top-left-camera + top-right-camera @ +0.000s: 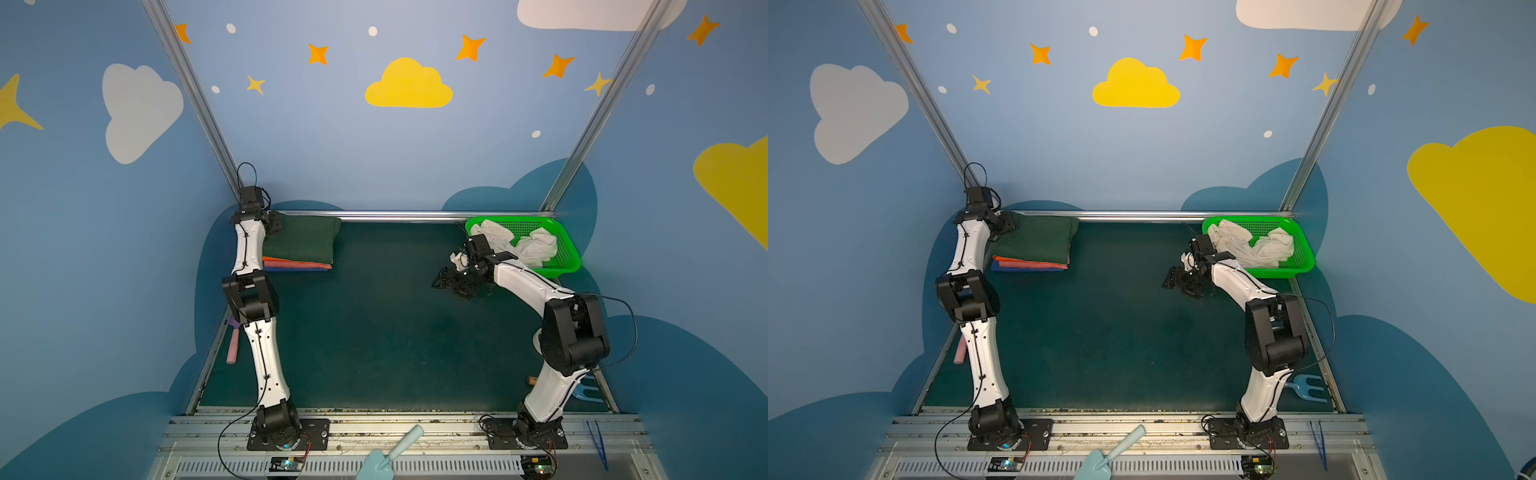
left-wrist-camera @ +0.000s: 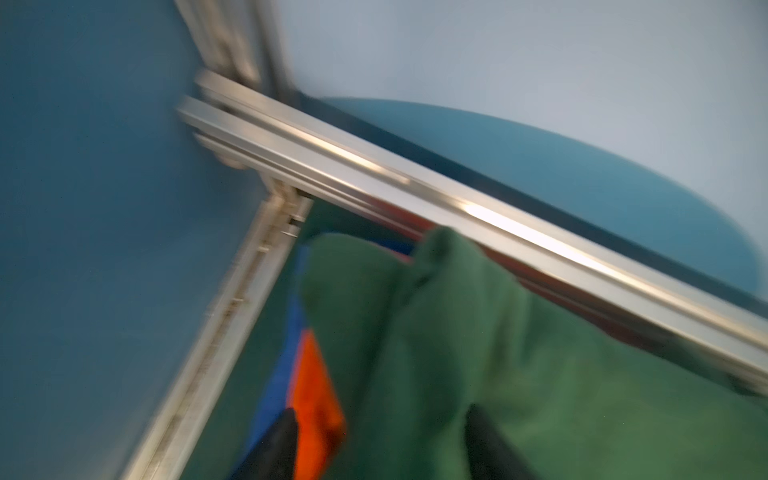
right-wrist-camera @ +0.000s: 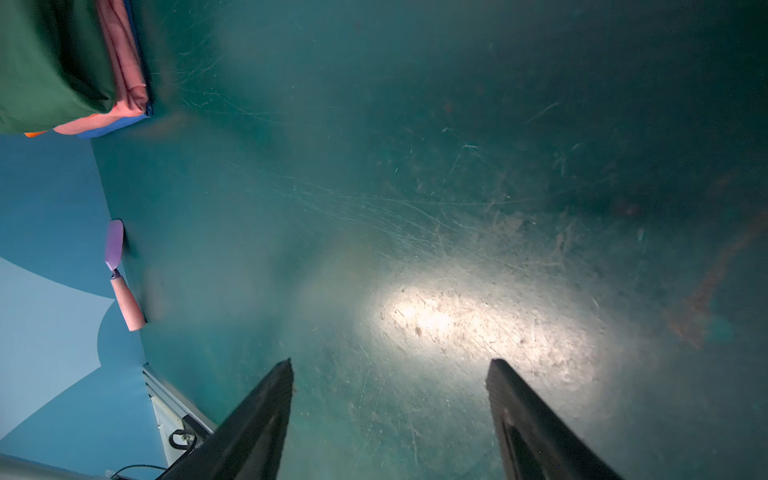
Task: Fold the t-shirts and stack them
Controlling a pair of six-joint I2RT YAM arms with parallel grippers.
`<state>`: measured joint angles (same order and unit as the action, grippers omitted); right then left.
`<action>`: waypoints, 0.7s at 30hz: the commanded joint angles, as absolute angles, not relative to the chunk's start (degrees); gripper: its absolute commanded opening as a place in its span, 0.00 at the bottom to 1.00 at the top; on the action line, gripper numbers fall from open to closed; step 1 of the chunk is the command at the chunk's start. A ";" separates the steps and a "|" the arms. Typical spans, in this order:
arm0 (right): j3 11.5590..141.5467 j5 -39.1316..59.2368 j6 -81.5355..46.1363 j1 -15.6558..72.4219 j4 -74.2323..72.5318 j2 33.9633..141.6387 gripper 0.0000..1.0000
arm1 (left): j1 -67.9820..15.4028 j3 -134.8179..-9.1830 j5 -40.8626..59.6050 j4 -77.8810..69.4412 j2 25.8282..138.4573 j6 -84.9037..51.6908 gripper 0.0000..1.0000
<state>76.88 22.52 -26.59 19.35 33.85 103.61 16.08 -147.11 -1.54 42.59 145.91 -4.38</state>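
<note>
In both top views the folded green shirt point(image 1: 301, 243) point(image 1: 1036, 243) lies on top of a stack at the mat's point(image 1: 374, 332) far left corner, left of centre in the frame, against the back rail point(image 1: 395, 215). Under it show the edges of the orange shirt point(image 1: 291, 262), the pink shirt point(image 3: 124, 62) and, lowest, the blue shirt point(image 1: 286, 270). The left gripper point(image 1: 274, 222) is at the stack's far left corner. The blurred left wrist view shows its fingers point(image 2: 282, 440) spread apart over the green cloth, which is rumpled there, with no grip on it that I can see. The white shirt point(image 1: 532, 245) lies crumpled in the basket point(image 1: 559, 272) at the mat's far right corner, right of centre in the frame, one end at the basket's left rim. The right gripper point(image 1: 446, 280) hangs just left of the basket, above bare mat. In its wrist view its fingers point(image 3: 266, 415) stand wide apart with nothing between them.
</note>
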 commanded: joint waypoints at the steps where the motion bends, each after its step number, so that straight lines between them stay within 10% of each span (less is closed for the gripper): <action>1: 77.77 21.68 -25.67 19.65 35.74 102.36 0.75 | 16.27 -148.01 -16.65 43.18 142.38 -7.92 0.83; 11: 73.76 19.33 -21.71 16.55 34.69 92.29 0.77 | 13.03 -143.37 -25.06 51.23 128.93 -10.02 1.00; 21: 62.74 8.67 -16.21 7.31 27.83 74.30 0.91 | 5.99 -98.74 -10.85 30.47 94.99 -8.54 1.00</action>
